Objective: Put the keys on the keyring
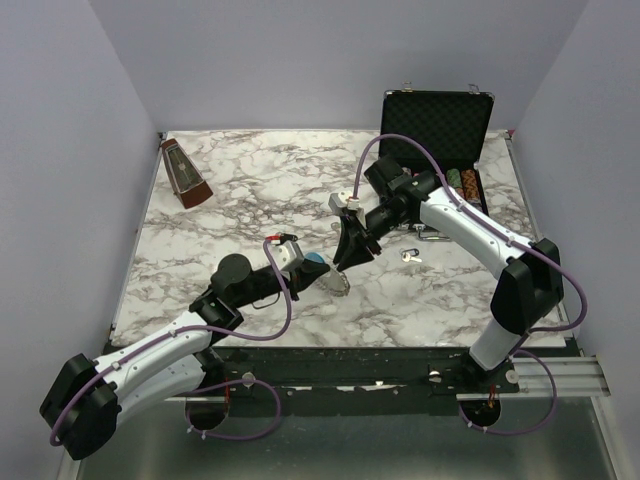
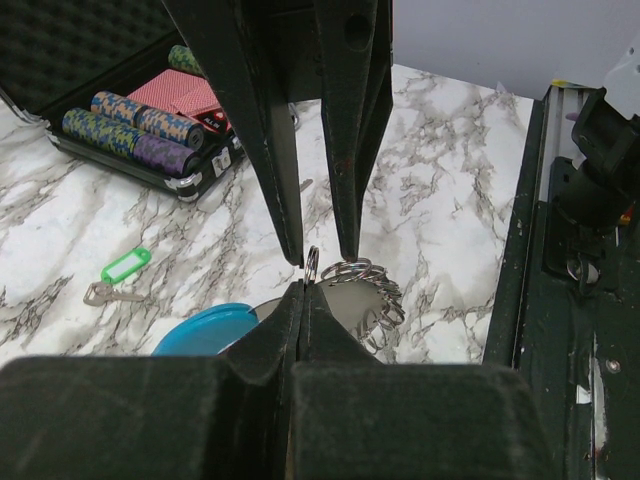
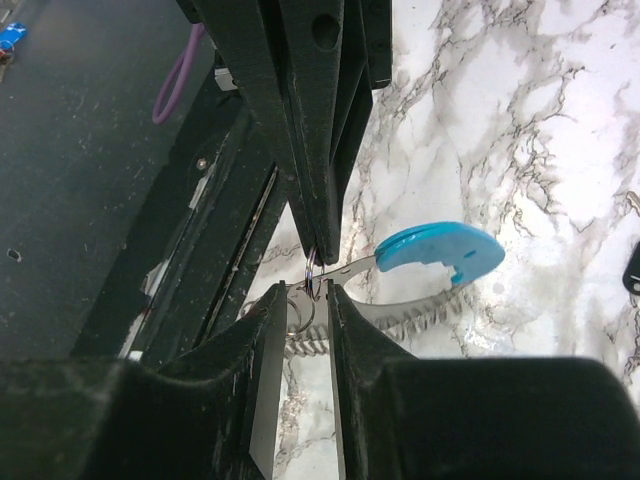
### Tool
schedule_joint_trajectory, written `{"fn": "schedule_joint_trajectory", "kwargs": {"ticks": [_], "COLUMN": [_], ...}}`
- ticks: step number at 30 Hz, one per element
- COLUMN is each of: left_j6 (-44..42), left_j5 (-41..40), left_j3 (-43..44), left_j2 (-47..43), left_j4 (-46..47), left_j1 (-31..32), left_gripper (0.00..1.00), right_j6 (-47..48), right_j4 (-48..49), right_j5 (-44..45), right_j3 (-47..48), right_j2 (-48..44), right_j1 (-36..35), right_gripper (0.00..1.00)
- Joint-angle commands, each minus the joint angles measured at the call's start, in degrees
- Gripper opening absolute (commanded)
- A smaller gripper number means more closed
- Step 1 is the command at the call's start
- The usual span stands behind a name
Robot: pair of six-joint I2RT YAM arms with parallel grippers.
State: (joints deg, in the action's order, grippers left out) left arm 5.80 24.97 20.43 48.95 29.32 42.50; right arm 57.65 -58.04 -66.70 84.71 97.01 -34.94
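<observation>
The keyring hangs above the table: a silvery coiled loop (image 2: 368,285) with a light blue curved piece (image 3: 440,250), also seen in the top view (image 1: 315,262). My left gripper (image 2: 303,285) is shut on a small split ring (image 2: 311,264) at the keyring's end. My right gripper (image 3: 306,290) faces it tip to tip, its jaws slightly apart on either side of that same ring (image 3: 311,272). A key with a green tag (image 2: 122,268) lies on the marble, right of the grippers in the top view (image 1: 410,255). A black key head (image 3: 632,268) shows at the right wrist view's edge.
An open black case (image 1: 435,115) holding striped poker chips (image 2: 130,130) and cards stands at the back right. A brown metronome (image 1: 185,172) stands at the back left. The table's front edge and black rail (image 2: 560,250) lie just near of the grippers.
</observation>
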Motion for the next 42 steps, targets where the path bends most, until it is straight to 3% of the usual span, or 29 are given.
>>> {"fn": "schedule_joint_trajectory", "kwargs": {"ticks": [1,6,13,20,21,25,30,35,41,42], "left_j6": [1.14,1.93,2.90,4.39,4.48,5.01,5.62,5.19,3.78,2.99], "left_j5": [1.75,1.57,1.31,0.43,0.25,-0.62,-2.55,-1.68,0.95,2.00], "left_j3": [-0.39,-0.30,-0.21,-0.04,0.14,0.84,-0.21,0.05,1.28,1.37], "left_j2": [-0.26,0.36,1.06,1.77,1.59,-1.39,-7.72,-10.19,-5.37,-3.88], "left_j4": [4.16,4.52,4.52,3.47,2.51,-2.94,-5.94,-7.43,-4.55,-3.32], "left_j1": [0.30,0.30,0.21,0.04,-0.22,-1.28,-2.51,-3.56,-4.00,-4.00], "left_gripper": [0.00,0.00,0.00,0.00,0.05,0.58,0.97,0.99,0.98,0.94], "right_j6": [-0.34,-0.08,0.19,1.32,1.94,2.38,1.16,0.18,0.89,0.97], "right_j4": [1.00,1.09,0.74,-3.74,-4.53,-6.64,-9.45,-12.44,-16.31,-16.66], "right_j5": [-0.28,-0.28,-0.54,0.86,1.39,5.60,13.16,19.05,22.04,22.22], "right_j3": [-0.77,-0.95,-0.95,2.30,2.74,4.06,7.05,9.59,12.67,13.02], "right_j2": [1.07,0.99,0.90,1.51,1.69,2.04,2.57,3.27,4.68,4.76], "right_j1": [-0.66,-0.66,-0.66,-0.66,-0.66,-0.66,-0.66,-0.66,-0.83,-0.83], "right_gripper": [0.29,0.24,0.01,0.01,0.01,0.01,0.01,0.01,0.01,0.01]}}
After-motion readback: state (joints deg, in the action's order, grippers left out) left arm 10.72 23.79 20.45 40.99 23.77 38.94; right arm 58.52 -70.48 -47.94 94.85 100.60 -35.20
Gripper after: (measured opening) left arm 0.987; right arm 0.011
